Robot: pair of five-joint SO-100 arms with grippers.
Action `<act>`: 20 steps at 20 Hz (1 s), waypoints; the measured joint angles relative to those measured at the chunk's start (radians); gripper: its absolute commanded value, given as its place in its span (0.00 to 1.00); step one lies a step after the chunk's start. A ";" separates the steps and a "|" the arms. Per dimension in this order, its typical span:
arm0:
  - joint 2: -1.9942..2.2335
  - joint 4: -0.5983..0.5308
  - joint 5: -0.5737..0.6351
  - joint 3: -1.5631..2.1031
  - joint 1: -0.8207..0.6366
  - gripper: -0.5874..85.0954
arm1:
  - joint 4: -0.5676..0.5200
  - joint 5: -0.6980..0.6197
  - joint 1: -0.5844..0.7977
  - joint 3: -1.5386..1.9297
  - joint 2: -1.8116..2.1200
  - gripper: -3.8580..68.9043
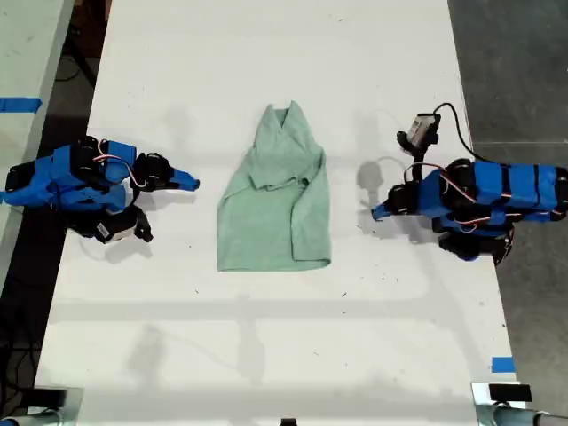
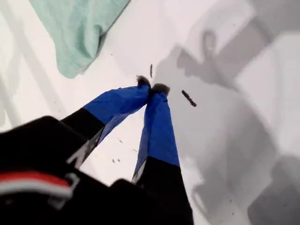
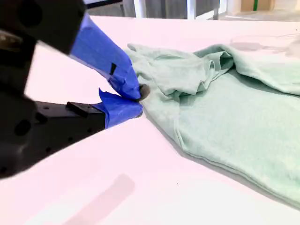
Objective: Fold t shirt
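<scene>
In the exterior view, the t shirt (image 1: 280,209) lies flat near the middle of the white surface (image 1: 266,346), its narrow pointed end toward the top of that view and its wide hem toward the bottom. One sleeve is folded in across the chest. My second gripper (image 1: 191,184) rests on the exterior view's left, pointing at the shirt and stopping just short of its edge. My first gripper (image 1: 380,211) sits on the exterior view's right, also pointing at the shirt but with a wider strip of bare surface between them.

In the first wrist view, the blue-taped fingers (image 2: 157,122) of my first gripper (image 2: 151,88) are pressed together at the tips with nothing between them, hovering over bare surface. A rounded corner of the shirt (image 2: 79,28) lies apart from them.

In the second wrist view, my second gripper (image 3: 138,101) has its fingers (image 3: 108,56) drawn together at the tips, holding nothing. The shirt (image 3: 234,112) spreads out just beyond them, folded sleeve bunched on top.
</scene>
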 measured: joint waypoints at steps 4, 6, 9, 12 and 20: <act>0.000 0.000 -0.006 0.000 0.000 0.01 | 0.048 0.000 0.051 0.132 0.207 0.08; 0.000 0.000 -0.006 0.000 0.000 0.01 | 0.069 0.012 0.048 0.132 0.216 0.08; 0.000 0.000 -0.009 0.000 0.000 0.01 | 0.077 0.021 0.048 0.133 0.218 0.08; 0.000 0.000 -0.014 0.000 0.000 0.01 | 0.077 0.032 0.048 0.135 0.218 0.08; 0.000 0.000 -0.014 0.000 0.000 0.01 | 0.077 0.048 0.048 0.138 0.218 0.08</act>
